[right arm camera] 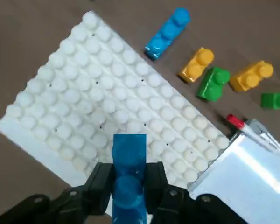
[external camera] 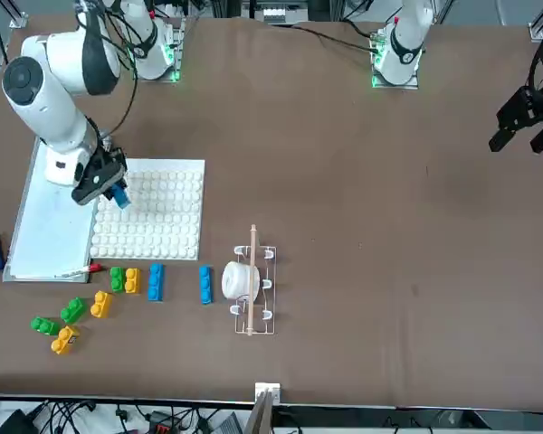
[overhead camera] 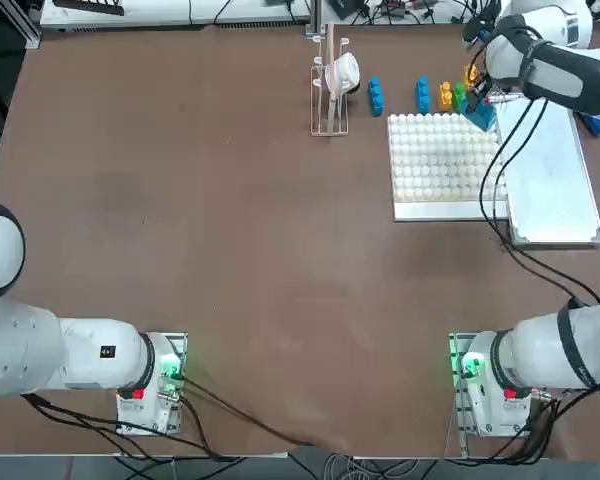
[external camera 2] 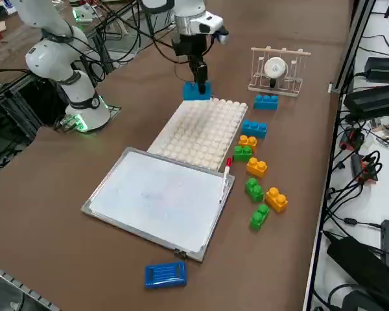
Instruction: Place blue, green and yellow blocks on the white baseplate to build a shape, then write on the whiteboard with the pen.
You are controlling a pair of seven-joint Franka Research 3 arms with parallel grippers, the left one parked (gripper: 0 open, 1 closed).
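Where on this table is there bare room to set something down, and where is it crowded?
Bare tabletop spreads between the rack and the arm bases. The white baseplate holds nothing; the right gripper carries a blue block above its edge. Crowded: the loose blocks beside baseplate and whiteboard.

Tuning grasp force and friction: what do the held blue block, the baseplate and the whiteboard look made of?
Blue block, held in the right end effector: looks like glossy moulded plastic, with highlights on its studs. White baseplate: likely rigid plastic, satin moulded studs. Whiteboard: smooth, slightly reflective white face, thin silver-grey frame that could be metal.
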